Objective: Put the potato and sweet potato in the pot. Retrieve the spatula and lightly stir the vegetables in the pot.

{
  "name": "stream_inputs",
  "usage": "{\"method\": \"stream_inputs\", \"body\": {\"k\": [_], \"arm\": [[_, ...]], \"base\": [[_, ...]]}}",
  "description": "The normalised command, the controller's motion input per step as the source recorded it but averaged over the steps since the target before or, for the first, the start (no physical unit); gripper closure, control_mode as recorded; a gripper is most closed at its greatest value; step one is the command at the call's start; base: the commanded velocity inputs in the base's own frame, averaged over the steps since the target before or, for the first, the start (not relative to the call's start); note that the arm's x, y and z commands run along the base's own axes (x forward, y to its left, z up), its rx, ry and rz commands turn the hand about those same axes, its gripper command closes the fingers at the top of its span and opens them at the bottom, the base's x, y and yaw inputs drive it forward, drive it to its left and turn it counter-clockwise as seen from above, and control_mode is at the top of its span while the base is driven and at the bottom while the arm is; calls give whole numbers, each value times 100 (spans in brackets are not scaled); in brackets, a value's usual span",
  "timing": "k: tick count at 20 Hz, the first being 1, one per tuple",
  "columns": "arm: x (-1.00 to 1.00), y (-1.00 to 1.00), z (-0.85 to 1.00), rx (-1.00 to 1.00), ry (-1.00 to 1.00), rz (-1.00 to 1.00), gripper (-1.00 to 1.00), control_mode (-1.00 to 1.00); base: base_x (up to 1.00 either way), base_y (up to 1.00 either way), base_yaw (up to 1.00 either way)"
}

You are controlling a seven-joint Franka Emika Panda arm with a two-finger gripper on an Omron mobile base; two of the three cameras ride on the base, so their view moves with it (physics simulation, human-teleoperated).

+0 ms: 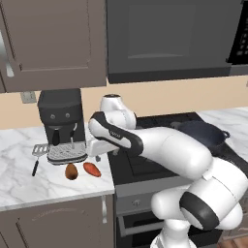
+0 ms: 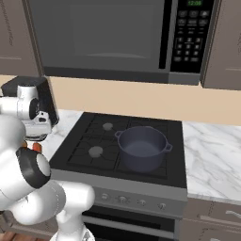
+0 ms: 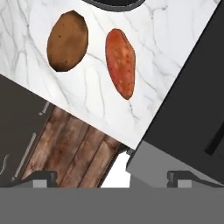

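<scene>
Potato [image 3: 67, 41] and sweet potato [image 3: 120, 62] lie apart, beyond the fingers [image 3: 46, 178].

Open marble around potato [image 3: 67, 41] and sweet potato [image 3: 120, 61] — coffee machine [image 1: 60, 123] just behind.

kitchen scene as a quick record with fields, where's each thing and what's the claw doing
potato: on the marble counter, beside the sweet potato, apart from it
sweet potato: on the counter, right of the potato
spatula: on the counter, left of the coffee machine
pot: on the stove, nothing inside
claw: open, above the counter edge, holding nothing
</scene>
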Motion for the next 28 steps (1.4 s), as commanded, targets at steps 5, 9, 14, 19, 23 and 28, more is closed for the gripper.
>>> {"method": "stream_inputs", "body": {"k": [5,9,14,19,23,28], "arm": [[30,30,-22,0,-7,0,-100,-100],[34,32,-23,0,-22,0,-100,-100],[36,15,-28,0,-24,0,-100,-100],[12,2,-35,0,-6,0,-100,-100],[0,0,-5,0,0,0,-100,-100],[4,7,-10,0,0,0,-100,-100]], "base": [[0,0,0],[0,0,0],[0,0,0],[0,0,0],[0,0,0],[0,0,0]]}}
